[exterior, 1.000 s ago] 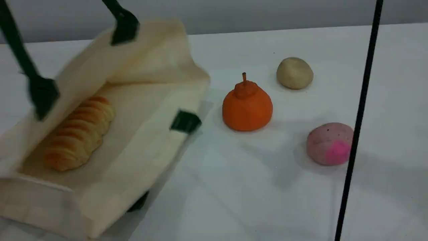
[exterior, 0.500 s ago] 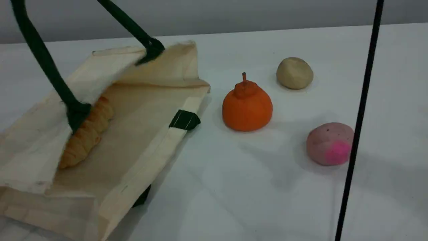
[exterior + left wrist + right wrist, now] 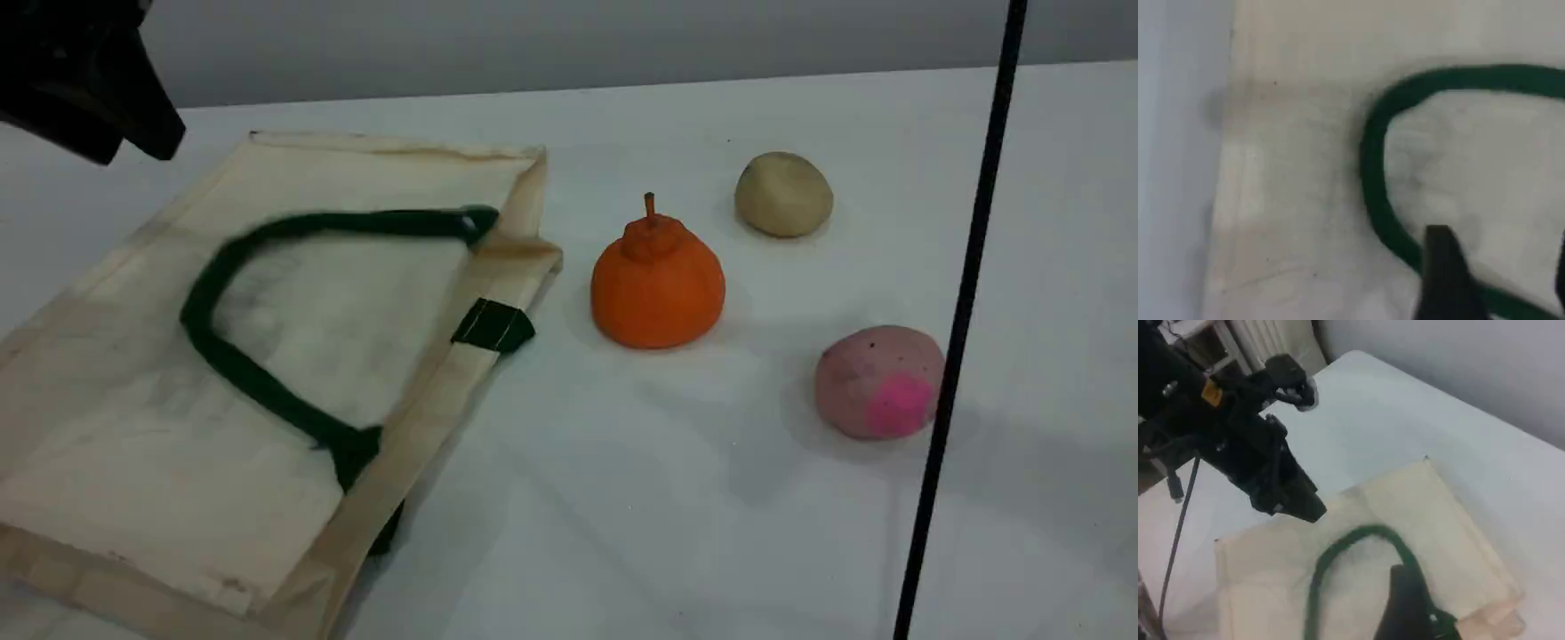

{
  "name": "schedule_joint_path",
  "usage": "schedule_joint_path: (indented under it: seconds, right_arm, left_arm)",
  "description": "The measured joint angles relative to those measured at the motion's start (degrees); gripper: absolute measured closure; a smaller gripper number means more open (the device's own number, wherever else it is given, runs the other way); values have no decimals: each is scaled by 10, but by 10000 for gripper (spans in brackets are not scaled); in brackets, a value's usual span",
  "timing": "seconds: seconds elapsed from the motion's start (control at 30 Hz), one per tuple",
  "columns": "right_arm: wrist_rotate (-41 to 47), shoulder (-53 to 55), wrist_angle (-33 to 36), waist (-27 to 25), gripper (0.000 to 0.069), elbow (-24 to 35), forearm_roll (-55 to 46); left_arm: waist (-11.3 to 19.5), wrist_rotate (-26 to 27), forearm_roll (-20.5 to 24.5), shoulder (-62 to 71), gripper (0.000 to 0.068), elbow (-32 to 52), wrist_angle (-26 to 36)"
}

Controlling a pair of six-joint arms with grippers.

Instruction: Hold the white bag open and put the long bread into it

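Note:
The white bag (image 3: 133, 462) lies flat on the table at the left, its mouth closed. One dark green handle (image 3: 231, 258) rests in a loop on its top panel. The long bread is hidden from view. My left gripper (image 3: 89, 89) hangs above the bag's far left corner. In the left wrist view this left gripper (image 3: 1501, 280) is open, with the green handle (image 3: 1371, 167) lying loose on the cloth below it. My right gripper (image 3: 1405, 603) shows one dark fingertip above the bag (image 3: 1438, 507), with nothing in it. The left gripper (image 3: 1295, 503) also appears there, apart from the handle (image 3: 1358, 537).
An orange pumpkin-shaped piece (image 3: 658, 284) stands just right of the bag. A round beige bun (image 3: 783, 194) sits behind it, and a pink-spotted ball (image 3: 878, 382) lies nearer the front. A thin black cable (image 3: 965, 293) runs top to bottom at the right.
The left gripper opened and let go of the handle. The bag's raised side dropped flat, covering the bread, and the handle fell onto the cloth. The left gripper came down into view.

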Motion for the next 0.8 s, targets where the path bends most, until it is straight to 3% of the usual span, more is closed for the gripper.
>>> schedule_joint_path:
  seconds: [0.17, 0.53, 0.8]
  right_arm:
    - [39, -13, 3, 0, 197, 0, -55]
    - [170, -118, 40, 0, 197, 2, -206]
    - [288, -202, 107, 0, 197, 53, -317]
  left_arm:
    - [0, 8, -1, -6, 189, 0, 45]
    - [0, 42, -83, -91, 177, 0, 105]
    - [0, 54, -121, -218, 177, 0, 151]
